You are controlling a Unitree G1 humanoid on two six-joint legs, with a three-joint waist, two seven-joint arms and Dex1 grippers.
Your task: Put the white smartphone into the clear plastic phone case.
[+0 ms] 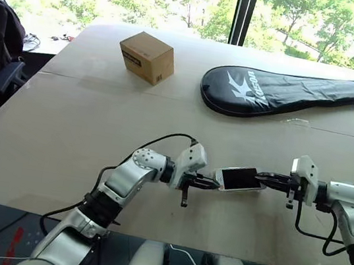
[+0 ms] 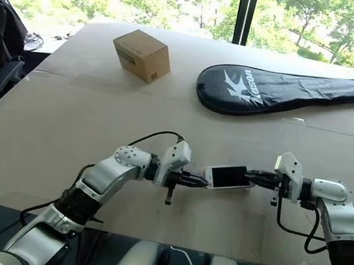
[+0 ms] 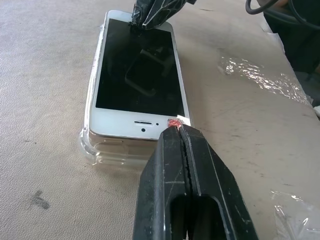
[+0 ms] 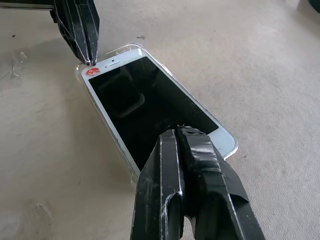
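The white smartphone [image 3: 137, 80] lies screen up on the table near the front edge, resting on the clear plastic phone case [image 3: 105, 150], whose glinting rim sticks out around its near end. My left gripper [image 3: 176, 125] is shut, its tips pressing on the phone's corner at one end. At the opposite end my right gripper [image 4: 176, 131] is also shut, with its tips down on the screen. In the head views the phone [image 1: 238, 179] sits between the left gripper [image 1: 214, 184] and the right gripper [image 1: 260, 177].
A cardboard box [image 1: 146, 57] stands at the back left of the table [image 1: 64, 129]. A black racket cover [image 1: 283, 94] lies at the back right. Crumpled clear wrap [image 3: 260, 80] lies on the table beside the phone.
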